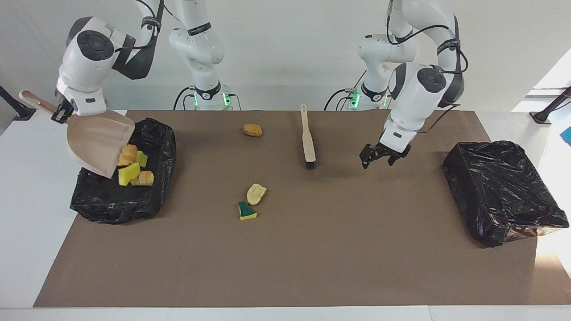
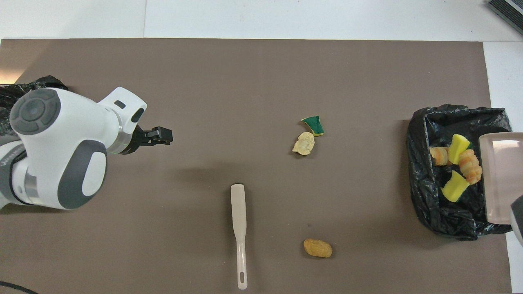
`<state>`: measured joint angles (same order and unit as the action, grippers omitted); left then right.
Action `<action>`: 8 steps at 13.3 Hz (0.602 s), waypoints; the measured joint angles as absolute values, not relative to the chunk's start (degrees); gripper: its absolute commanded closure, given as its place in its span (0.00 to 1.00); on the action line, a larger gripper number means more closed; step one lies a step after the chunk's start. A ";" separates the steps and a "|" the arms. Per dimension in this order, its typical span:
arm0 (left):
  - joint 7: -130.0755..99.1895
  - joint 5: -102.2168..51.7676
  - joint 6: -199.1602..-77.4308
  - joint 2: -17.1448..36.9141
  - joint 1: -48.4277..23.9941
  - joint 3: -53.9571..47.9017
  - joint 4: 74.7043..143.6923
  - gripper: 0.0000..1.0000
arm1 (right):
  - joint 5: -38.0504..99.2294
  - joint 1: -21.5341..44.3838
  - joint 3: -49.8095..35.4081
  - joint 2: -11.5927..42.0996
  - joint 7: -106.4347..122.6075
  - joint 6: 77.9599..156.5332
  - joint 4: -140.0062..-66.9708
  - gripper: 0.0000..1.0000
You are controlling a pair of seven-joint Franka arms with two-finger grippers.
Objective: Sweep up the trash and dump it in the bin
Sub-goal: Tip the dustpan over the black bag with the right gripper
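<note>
Four pieces of the trash [image 1: 132, 168] are tumbling off the lip of the dustpan [image 1: 99, 140] into the black-lined bin [image 1: 125, 203] at the right arm's end of the table [image 1: 312, 249]: two yellow sponges and two golden bread chunks. Three pieces lie outside that bin, all toward the left arm's end from it: a brown chunk [image 1: 252, 130] nearer the robots than the bin's middle, and a pale bread slice [image 1: 256, 194] touching the green-topped sponge [image 1: 246, 211]. That makes seven scraps, two bins, one dustpan, one brush.

Your right tool [image 1: 62, 110] is clenched on the dustpan handle, pan tipped steeply over the bin. Your left tool [image 1: 380, 157] hangs released over bare table, between the brush [image 1: 308, 139] and the second bin [image 1: 504, 191], holding nothing.

I'd watch the pour: the pan's lip sits near the bin's rim, so a light sponge could bounce out over it. The brush lies free, so regrasping its thin handle could go skewed
</note>
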<state>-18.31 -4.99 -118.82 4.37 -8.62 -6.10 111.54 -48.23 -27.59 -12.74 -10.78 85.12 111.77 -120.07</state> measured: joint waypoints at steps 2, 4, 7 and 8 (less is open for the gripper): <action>-12.71 -4.73 -113.79 4.97 -5.54 -6.10 107.22 0.00 | -49.78 -26.82 -12.75 -11.76 85.09 111.77 -120.70 1.00; -7.25 -4.30 -107.56 4.51 -3.00 -6.06 103.57 0.00 | -49.69 -26.91 -12.69 -11.97 84.83 111.77 -120.24 1.00; -3.55 -3.23 -96.48 3.63 -0.92 -6.01 96.67 0.00 | -47.06 -25.74 -12.76 -12.10 84.44 110.46 -117.72 1.00; -2.81 -2.55 -93.39 3.24 -0.83 -6.02 94.96 0.00 | -45.10 -24.67 -12.80 -12.14 83.29 109.23 -116.57 1.00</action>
